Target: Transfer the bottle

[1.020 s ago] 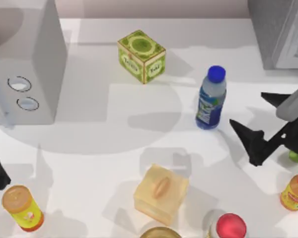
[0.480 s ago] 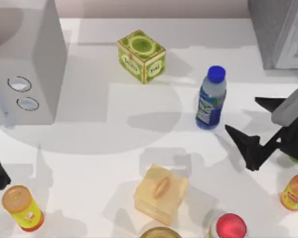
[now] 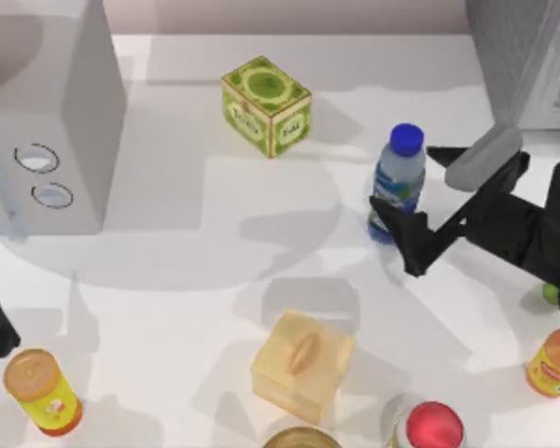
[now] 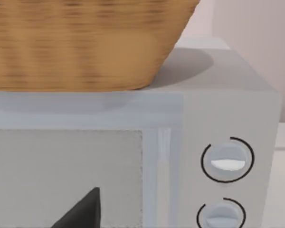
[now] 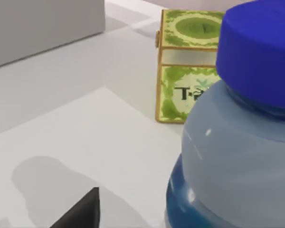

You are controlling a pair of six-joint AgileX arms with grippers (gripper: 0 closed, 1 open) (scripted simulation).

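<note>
From above, the bottle (image 3: 398, 183) stands upright right of the table's middle; my right gripper (image 3: 418, 201) has its fingers spread apart around it — one tip before its base, one behind; my left arm is parked at the left edge; in my right wrist view, the bottle (image 5: 237, 142) looms close, green tea box (image 5: 190, 66) beyond.
</note>
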